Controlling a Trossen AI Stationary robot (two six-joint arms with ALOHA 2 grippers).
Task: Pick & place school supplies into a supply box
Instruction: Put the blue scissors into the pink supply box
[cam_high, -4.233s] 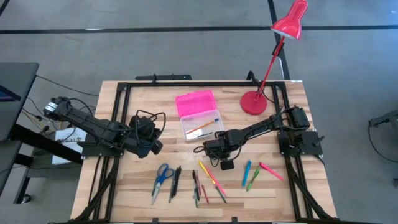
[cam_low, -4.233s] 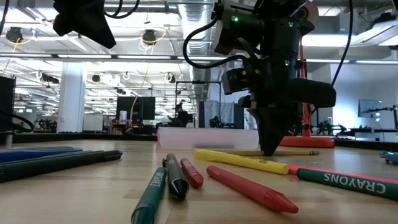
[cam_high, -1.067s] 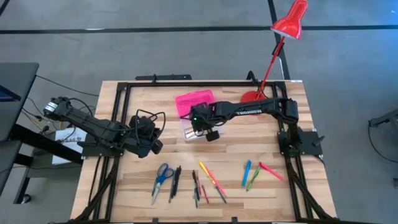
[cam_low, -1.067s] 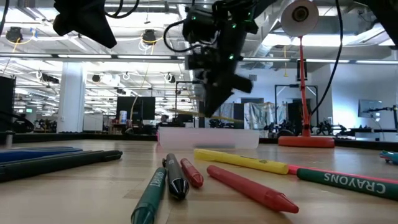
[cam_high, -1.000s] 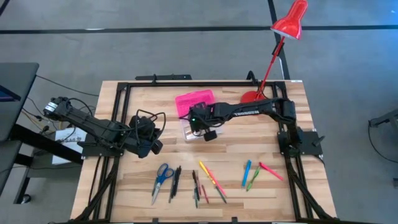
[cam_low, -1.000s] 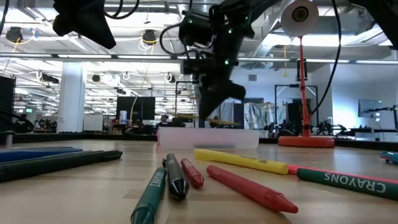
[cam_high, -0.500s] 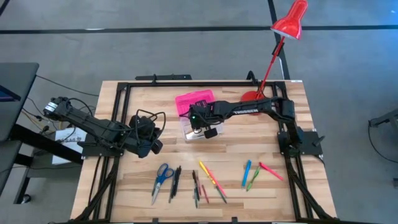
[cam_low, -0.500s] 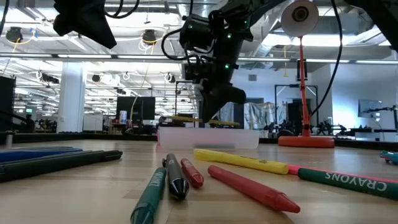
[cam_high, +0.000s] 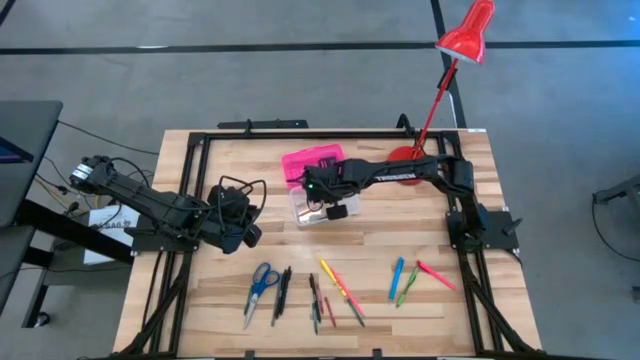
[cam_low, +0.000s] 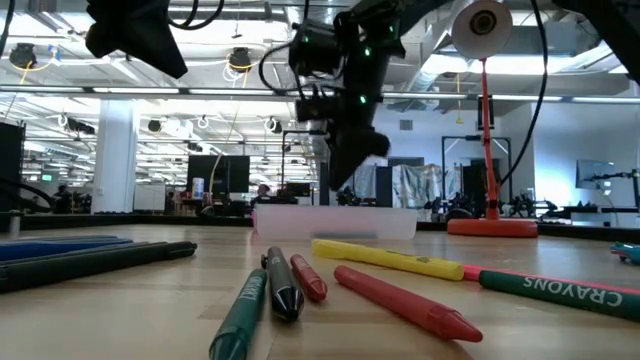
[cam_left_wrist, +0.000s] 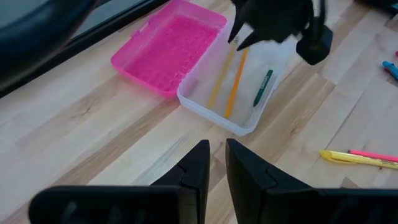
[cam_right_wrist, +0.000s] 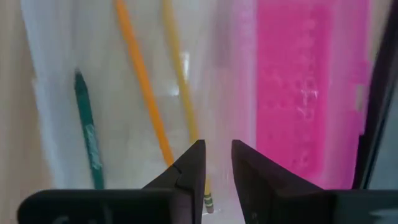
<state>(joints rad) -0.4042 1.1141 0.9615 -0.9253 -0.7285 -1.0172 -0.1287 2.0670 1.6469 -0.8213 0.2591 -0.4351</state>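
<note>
The supply box stands open at the table's middle far part, its clear base (cam_high: 301, 212) beside its pink lid (cam_high: 304, 160). A yellow pencil (cam_right_wrist: 180, 81), an orange pencil (cam_right_wrist: 143, 87) and a green crayon (cam_right_wrist: 87, 137) lie flat in the base. My right gripper (cam_high: 326, 196) hovers just above the base, open by a narrow gap and holding nothing. The yellow pencil's eraser end (cam_right_wrist: 208, 202) shows below the gap. My left gripper (cam_high: 243, 228) waits slightly open over the table's left part. Several pens, crayons and the blue scissors (cam_high: 262, 282) lie along the near part.
The red desk lamp's base (cam_high: 408, 165) stands right of the box, and my right arm passes over it. On the table lie black pens (cam_high: 282, 290), yellow and pink crayons (cam_high: 340, 284) and blue and green markers (cam_high: 400, 280). A black frame rims the table.
My right gripper has shifted a little toward the far edge over the box base. The yellow pencil hung slanted below it, then levelled just above the box rim. It no longer shows under the gripper in the low view and lies in the base.
</note>
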